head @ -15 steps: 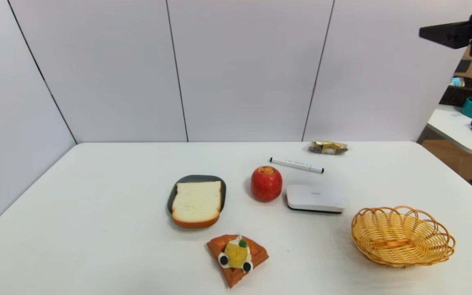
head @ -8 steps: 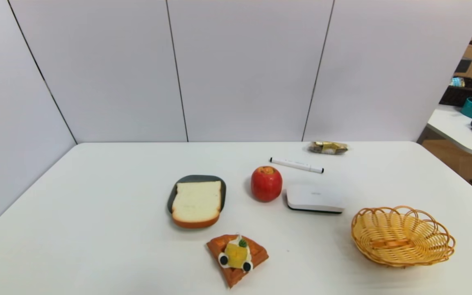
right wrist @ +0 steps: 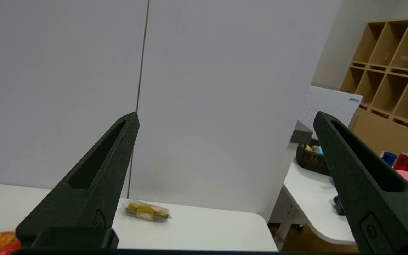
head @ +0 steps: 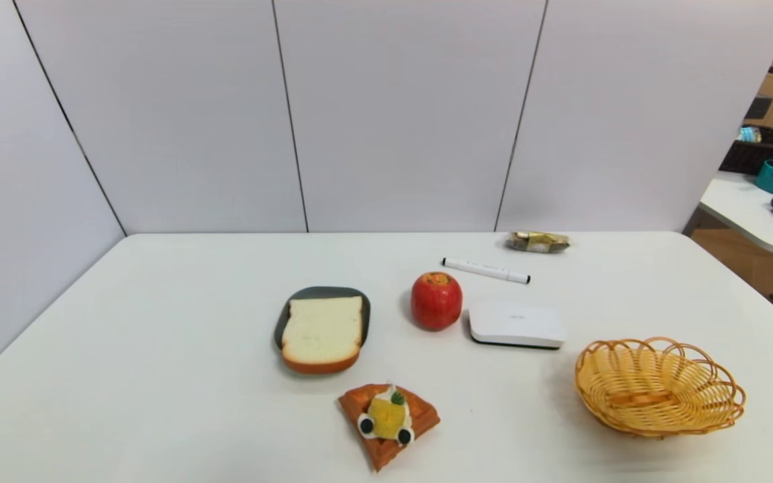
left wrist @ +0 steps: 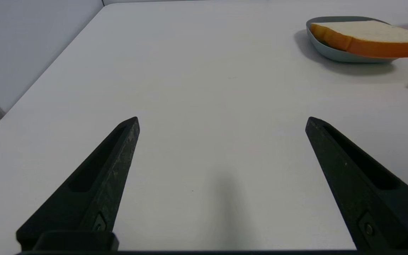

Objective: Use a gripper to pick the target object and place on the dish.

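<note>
The toast slice (head: 322,331), white with an orange-brown crust, lies flat on the blue-grey dish (head: 324,293) near the middle of the table; its rounded end overhangs the dish's near rim. The left wrist view shows the same toast (left wrist: 367,35) on the dish (left wrist: 335,55), well ahead of my left gripper (left wrist: 222,121), which hangs open and empty over bare table at the near left. My right gripper (right wrist: 226,117) is open and empty, raised high off the table's right side and facing the back wall. Neither gripper appears in the head view.
A red apple (head: 436,300), a white flat box (head: 516,325), a white marker (head: 486,270) and a wrapped snack (head: 538,241) lie right of the dish. A waffle (head: 388,421) sits at the front, a wicker basket (head: 658,386) at the front right.
The right arm, visible at the head view's top right corner a second ago, has left that view. Nothing on the table has moved.
</note>
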Controlling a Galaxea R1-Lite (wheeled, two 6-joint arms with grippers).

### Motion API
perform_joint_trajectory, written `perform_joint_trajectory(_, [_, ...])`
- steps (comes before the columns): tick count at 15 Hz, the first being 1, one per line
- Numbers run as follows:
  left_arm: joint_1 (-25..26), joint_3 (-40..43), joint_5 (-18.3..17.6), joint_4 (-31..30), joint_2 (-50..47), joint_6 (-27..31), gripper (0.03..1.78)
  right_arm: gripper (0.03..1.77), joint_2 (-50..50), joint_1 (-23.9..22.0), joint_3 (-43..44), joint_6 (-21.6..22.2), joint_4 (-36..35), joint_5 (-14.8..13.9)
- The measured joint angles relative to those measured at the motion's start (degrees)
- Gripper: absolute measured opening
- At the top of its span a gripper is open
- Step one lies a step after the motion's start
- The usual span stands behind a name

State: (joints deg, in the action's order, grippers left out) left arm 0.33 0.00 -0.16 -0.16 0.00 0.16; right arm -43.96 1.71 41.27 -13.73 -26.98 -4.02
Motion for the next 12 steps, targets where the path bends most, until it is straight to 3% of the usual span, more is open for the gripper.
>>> perform_joint_trajectory(6, [-0.02, 0.00, -0.02, 0.00, 0.00, 0.02, 1.69, 1.70, 21.55, 0.40, -16.15, 0.20, 5.86, -0.60])
perform_joint_trajectory(12, [0.00, 0.00, -0.02, 0.00, 0.00, 0.02, 1.69, 1.70, 33.24, -0.72, -29.20, 1.49, 8.96, -0.49])
